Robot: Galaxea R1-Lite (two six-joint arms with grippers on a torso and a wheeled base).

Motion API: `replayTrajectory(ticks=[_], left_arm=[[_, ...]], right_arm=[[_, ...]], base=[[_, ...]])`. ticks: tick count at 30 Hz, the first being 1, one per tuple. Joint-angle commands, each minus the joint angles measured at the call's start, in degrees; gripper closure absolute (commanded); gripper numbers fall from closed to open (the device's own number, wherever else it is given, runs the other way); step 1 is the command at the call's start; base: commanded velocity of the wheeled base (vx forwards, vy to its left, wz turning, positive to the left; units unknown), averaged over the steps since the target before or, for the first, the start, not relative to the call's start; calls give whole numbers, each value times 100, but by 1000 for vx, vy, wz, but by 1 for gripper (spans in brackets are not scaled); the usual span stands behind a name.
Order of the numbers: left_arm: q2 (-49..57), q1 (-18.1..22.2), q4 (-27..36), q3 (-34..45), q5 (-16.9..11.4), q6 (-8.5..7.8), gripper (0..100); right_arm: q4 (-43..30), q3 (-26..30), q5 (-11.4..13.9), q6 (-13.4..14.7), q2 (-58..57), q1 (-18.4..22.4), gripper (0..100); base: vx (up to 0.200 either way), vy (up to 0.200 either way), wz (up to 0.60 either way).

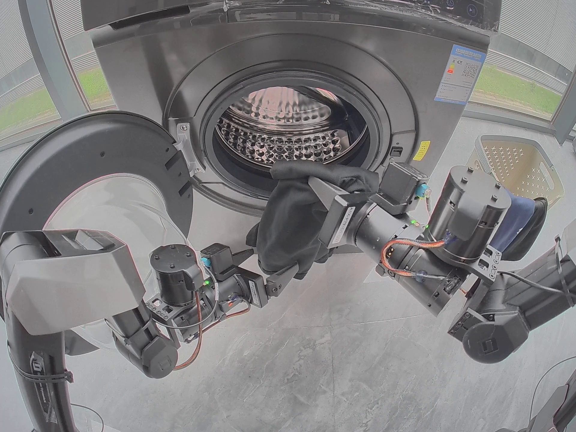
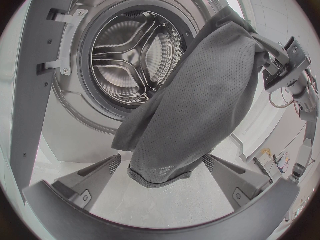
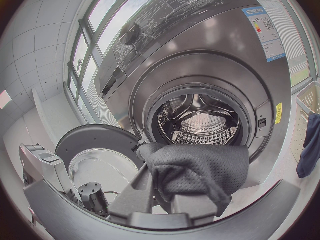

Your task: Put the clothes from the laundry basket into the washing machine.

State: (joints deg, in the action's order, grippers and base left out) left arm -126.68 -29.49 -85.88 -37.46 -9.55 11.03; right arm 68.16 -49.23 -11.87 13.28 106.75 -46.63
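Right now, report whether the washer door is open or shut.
Open: the door is swung out to the robot's left, and the drum shows behind the black garment in the right gripper.

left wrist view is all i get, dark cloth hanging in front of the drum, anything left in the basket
observer: Yes. The laundry basket stands to the right of the washing machine, with a blue garment hanging over its rim.
operator: door out of the way
observer: The door is swung wide open on the machine's left, clear of the opening.
operator: how high is the cloth
observer: In the head view the right gripper holds the top of the dark garment level with the opening's lower rim; the rest hangs below it.
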Motion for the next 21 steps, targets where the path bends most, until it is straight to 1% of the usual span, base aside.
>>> replayTrajectory(ticks=[1,8,14,15,21], left_arm=[[-155,13,-7,-95,5,4,0],[-269,-75,-16,-279,5,4,0],[-436,-118,-157,-367,14,4,0],[-445,-127,-166,-376,5,4,100],[-471,-198,-201,-411,-12,4,100]], right_arm=[[13,9,1,0,-14,-4,100],[48,53,-8,8,-14,-4,100],[119,106,1,0,-14,-4,100],[119,97,1,0,-5,-4,100],[119,106,1,8,-5,-4,100]], base=[[0,0,0],[0,0,0],[0,0,0],[0,0,0],[0,0,0]])
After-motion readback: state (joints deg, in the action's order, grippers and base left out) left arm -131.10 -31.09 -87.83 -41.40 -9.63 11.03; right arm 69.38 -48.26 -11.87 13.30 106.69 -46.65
